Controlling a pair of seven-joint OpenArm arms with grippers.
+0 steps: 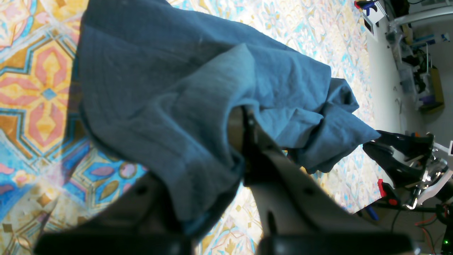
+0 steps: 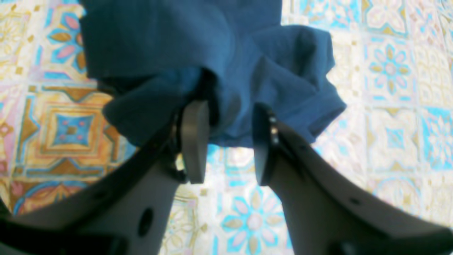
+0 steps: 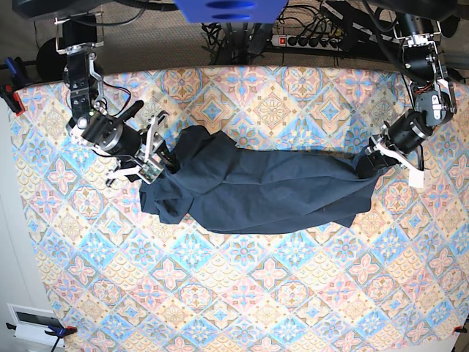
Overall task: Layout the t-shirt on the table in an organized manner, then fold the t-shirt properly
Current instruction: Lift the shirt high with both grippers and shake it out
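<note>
The dark blue t-shirt (image 3: 271, 187) lies stretched in a wrinkled band across the patterned table (image 3: 242, 293), between my two grippers. On the base view's right, my left gripper (image 3: 366, 163) is shut on one end. In the left wrist view that cloth (image 1: 170, 88) drapes over the left gripper (image 1: 237, 127) and hides one finger. On the base view's left, my right gripper (image 3: 163, 150) is at the bunched other end. In the right wrist view the right gripper (image 2: 229, 120) has its jaws apart around a thick fold of the shirt (image 2: 170, 42).
Red and blue clamps (image 3: 13, 99) pin the tablecloth at the left edge. A power strip (image 3: 311, 40) and cables lie beyond the far edge. A white box (image 3: 33, 323) sits off the near left corner. Patterned cloth (image 2: 389, 106) extends around the shirt.
</note>
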